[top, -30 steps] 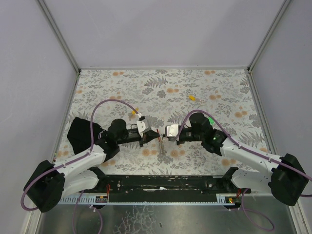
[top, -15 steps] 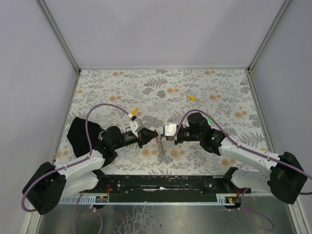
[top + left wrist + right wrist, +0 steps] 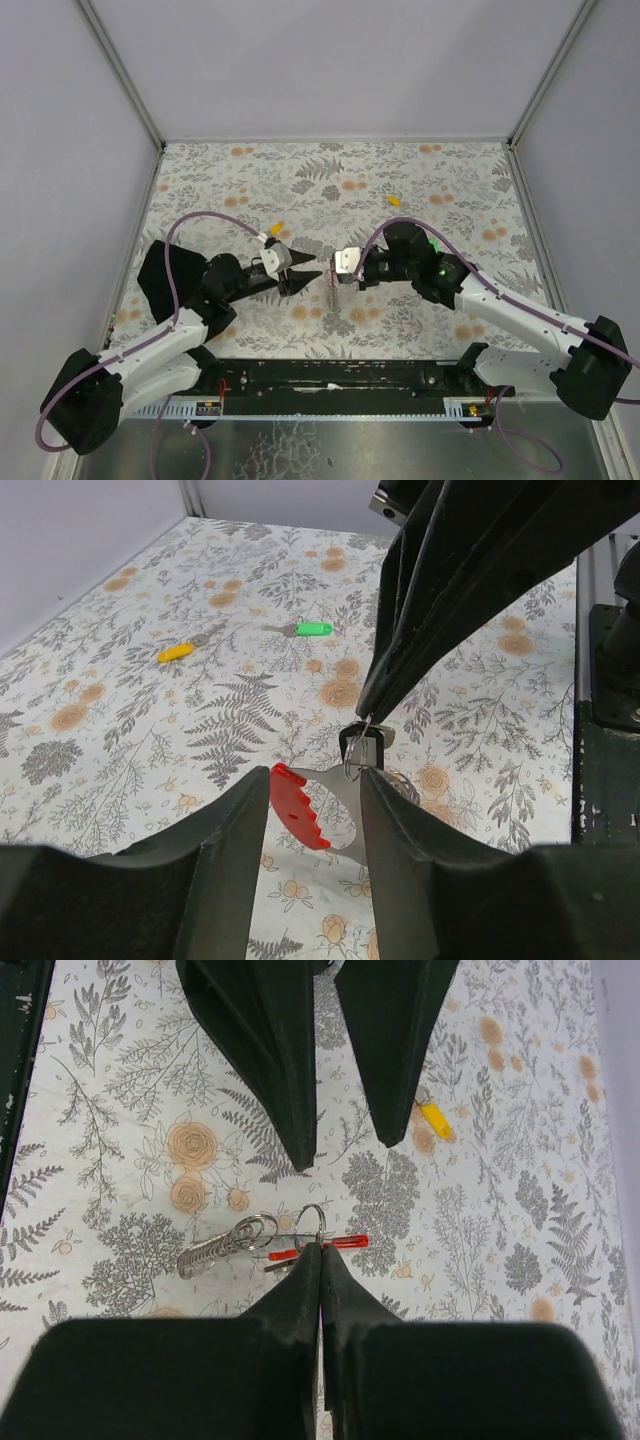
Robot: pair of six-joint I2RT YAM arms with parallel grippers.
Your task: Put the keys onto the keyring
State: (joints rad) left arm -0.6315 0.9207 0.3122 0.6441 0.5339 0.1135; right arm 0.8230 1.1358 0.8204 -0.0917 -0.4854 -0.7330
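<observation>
A: Overhead, how do the grippers stand?
B: The left gripper (image 3: 306, 281), left of centre, is spread and empty. The right gripper (image 3: 337, 274) is pinched tight on the keyring (image 3: 333, 292), which hangs at centre.
A: Left wrist view?
B: The keyring is at lower centre, beyond the parted fingers (image 3: 225, 860). A green key (image 3: 313, 629) and a yellow key (image 3: 175, 652) lie at upper left.
A: Right wrist view?
B: The closed fingertips (image 3: 300, 1290) grip the keyring's wire loop at centre.

Parted end effector (image 3: 315, 780), red keyring (image 3: 296, 806) beyond
</observation>
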